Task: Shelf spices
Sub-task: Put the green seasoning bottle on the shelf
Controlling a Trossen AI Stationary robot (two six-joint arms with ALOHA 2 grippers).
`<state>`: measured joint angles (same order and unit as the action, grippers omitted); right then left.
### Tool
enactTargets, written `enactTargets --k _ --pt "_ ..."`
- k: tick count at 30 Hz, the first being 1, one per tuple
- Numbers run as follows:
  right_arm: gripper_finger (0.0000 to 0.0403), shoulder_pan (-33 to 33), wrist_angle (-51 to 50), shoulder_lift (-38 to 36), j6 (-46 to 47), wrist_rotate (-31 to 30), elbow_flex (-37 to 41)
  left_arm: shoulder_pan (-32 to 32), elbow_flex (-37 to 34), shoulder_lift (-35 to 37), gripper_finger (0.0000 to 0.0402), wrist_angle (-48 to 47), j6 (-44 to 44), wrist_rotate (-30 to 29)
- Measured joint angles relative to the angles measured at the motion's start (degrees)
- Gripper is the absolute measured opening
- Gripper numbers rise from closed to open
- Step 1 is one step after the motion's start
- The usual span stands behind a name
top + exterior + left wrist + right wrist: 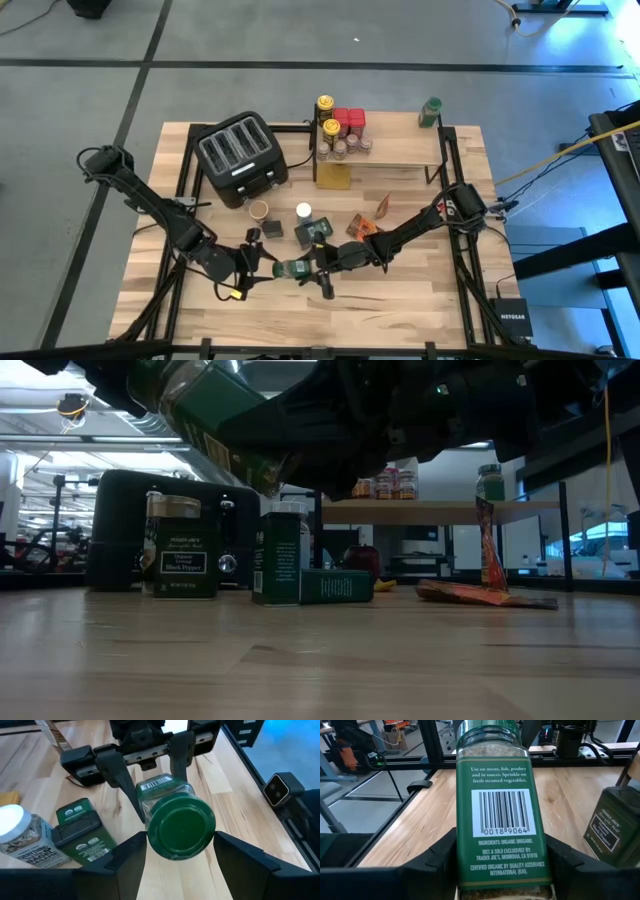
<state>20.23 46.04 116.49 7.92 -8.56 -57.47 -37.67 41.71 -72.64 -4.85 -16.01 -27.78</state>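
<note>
A green-lidded glass spice jar [295, 268] with a green label hangs above the near middle of the table, between my two grippers. My left gripper [278, 267] comes from the left and is part open around its lid [180, 827]. My right gripper [318, 265] comes from the right and is shut on its body [500, 820]. The shelf [385, 150] stands at the far side, with yellow-lidded, red-lidded and green-lidded spices on its plank. More jars, green tins [315, 232] and foil packets [362, 225] rest on the table. My left gripper has the lid's rim [155, 840] between its two part-open fingers [132, 852], one on each side. The fingers come from the table's left, slanting down, and the lid's flat top faces back along them. My right gripper pinches the jar's body near its base [467, 862] between its two fingers [120, 775], on two opposite sides. It comes roughly level from the table's right, and the jar runs on past the fingertips. The jar [215, 415] is lifted clear and tilted, lid end higher.
A black four-slot toaster [240, 155] stands far left of the shelf. A tan-lidded jar [259, 210], a white-lidded jar [303, 212] and a dark tin [273, 229] sit just beyond the grippers. Bare wood lies along the near edge [400, 310].
</note>
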Motion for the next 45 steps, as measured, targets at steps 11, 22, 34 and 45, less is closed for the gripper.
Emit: enactTargets --k 11,22,34,45 --pt "0.0200 0.0 0.3 0.0 -0.1 0.0 0.0 0.3 0.0 -0.3 0.0224 2.4 1.3 0.2" --pt "0.0200 0.0 -1.7 0.0 0.0 -1.6 0.2 3.0 0.0 -3.7 0.0224 4.5 4.5 0.6" --pt "0.0200 0.0 -1.2 0.0 1.2 -4.0 0.2 5.1 0.0 -3.7 0.0224 5.1 7.6 0.1" --pt "0.0200 0.1 0.1 0.0 3.6 -5.2 0.1 5.1 0.0 -3.8 0.0223 7.5 10.7 -0.4"
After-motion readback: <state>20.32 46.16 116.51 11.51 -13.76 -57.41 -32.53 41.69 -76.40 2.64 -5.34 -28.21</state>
